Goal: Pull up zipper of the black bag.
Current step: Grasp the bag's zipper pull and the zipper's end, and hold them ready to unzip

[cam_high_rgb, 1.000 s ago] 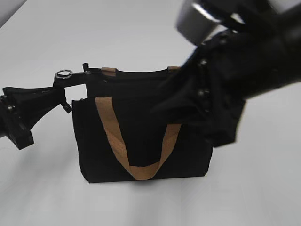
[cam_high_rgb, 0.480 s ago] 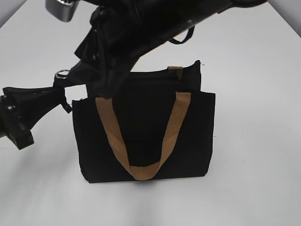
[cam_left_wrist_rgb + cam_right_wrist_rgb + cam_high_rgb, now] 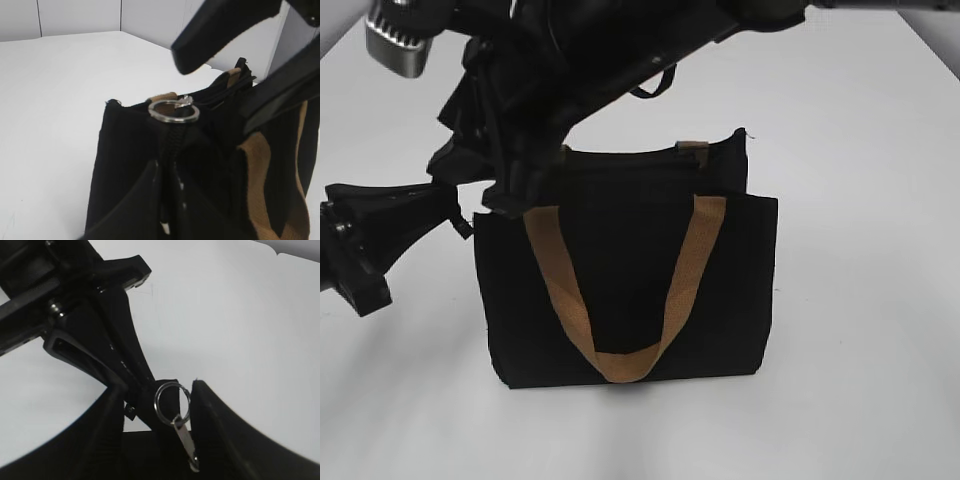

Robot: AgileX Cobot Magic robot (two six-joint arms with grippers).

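**Right jaws bracketing the zip pull, not yet pinched**

Right gripper (image 3: pixel 155 405): jaws part-open, one finger on each side of the zipper (image 3: pixel 181 432). Silver ring and flat metal tab sit in the gap; tab hangs down from the ring. No pad seen pressing on it, so I judge nothing is gripped yet.

Left gripper (image 3: pixel 167 187): jaws narrow, clamped on the black fabric end just below the ring, at the bag's top left corner. That reads as the anchor hold.

The black bag (image 3: pixel 630 290) stands upright near the middle of the desk (image 3: pixel 860 330), tan handle hanging down its front, well clear of every edge.

To do the step well:
- Close on the tab itself, not the loose ring, which would swivel.
- Pull along the zip track towards the bag's far top corner, keeping low and in line.
- Left hold must keep the fabric taut, or the bag may tip or drag across the desk.
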